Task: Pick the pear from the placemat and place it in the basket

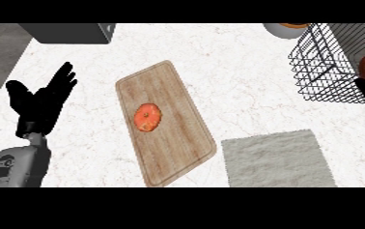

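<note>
The left robot hand (43,100) rests open. The right robot hand (359,89) barely shows beside the black wire basket (324,64), and I cannot tell its grip. It should let go only once well inside the rim.

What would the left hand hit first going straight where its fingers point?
Probably the dark box at the back; only bare counter lies before the left hand, though depth is unclear.
</note>
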Motion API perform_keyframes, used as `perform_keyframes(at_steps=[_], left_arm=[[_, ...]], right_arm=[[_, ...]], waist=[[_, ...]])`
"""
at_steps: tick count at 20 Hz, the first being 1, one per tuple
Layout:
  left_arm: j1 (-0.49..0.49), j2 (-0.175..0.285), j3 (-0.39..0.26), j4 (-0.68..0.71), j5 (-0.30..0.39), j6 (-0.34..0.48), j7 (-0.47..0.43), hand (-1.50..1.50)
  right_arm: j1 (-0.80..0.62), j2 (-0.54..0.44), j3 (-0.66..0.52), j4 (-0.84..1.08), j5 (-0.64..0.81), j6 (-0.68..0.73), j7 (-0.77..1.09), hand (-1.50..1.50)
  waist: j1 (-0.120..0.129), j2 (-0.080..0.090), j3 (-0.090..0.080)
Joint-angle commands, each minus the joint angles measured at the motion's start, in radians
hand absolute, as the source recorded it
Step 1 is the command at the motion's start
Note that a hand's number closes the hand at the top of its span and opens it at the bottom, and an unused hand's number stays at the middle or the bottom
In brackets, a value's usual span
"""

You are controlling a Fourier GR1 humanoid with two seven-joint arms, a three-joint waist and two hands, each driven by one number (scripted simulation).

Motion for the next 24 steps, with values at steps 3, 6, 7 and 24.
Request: perform_keyframes(at_steps=[3,6,7,24], left_arm=[[0.033,0.000,-0.005,-0.074,0.002,-0.008,0.043,0.00],[-0.014,0.010,0.025,-0.036,0.019,-0.008,0.045,0.00],[0.016,-0.017,-0.009,-0.062,-0.008,0.009,0.040,0.00],[0.025,-0.010,0.015,-0.061,-0.002,-0.015,0.040,0.00]], right_arm=[[-0.002,-0.057,-0.031,0.266,0.052,-0.066,-0.227,1.50],[-0.092,-0.095,-0.050,0.416,0.030,-0.093,-0.287,1.50],[-0.123,-0.095,-0.040,0.504,0.021,-0.087,-0.319,1.50],[-0.285,-0.167,-0.073,1.029,0.025,-0.272,-0.597,-1.50]], waist=[[0.002,-0.001,0.001],[0.002,0.000,0.001],[0.007,0.001,0.001],[0.005,0.000,0.001]])
